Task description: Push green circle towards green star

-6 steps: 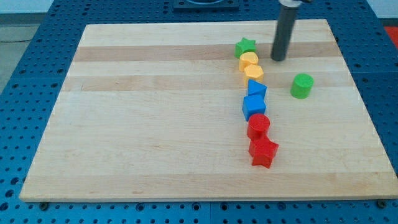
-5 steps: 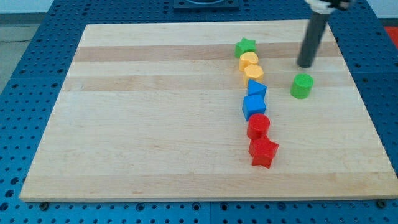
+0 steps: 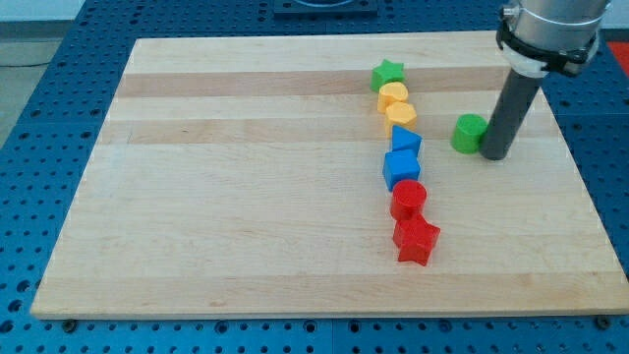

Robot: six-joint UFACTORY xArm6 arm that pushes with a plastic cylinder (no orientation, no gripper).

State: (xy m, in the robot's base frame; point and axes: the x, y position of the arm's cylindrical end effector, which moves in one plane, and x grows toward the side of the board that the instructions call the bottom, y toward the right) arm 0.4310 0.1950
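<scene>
The green circle (image 3: 468, 133) lies on the wooden board (image 3: 246, 177) at the view's right. My tip (image 3: 493, 154) stands right against its right side, slightly below it. The green star (image 3: 387, 74) lies up and to the left of the circle, at the top of a column of blocks.
Below the green star run a yellow heart (image 3: 393, 94), a yellow block (image 3: 401, 113), a blue block (image 3: 405, 141), a blue cube (image 3: 401, 168), a red circle (image 3: 408, 199) and a red star (image 3: 416, 239). The board's right edge is close to my tip.
My tip swung from left of the green circle, over its top, down to its right side. The green circle has shifted slightly left.
</scene>
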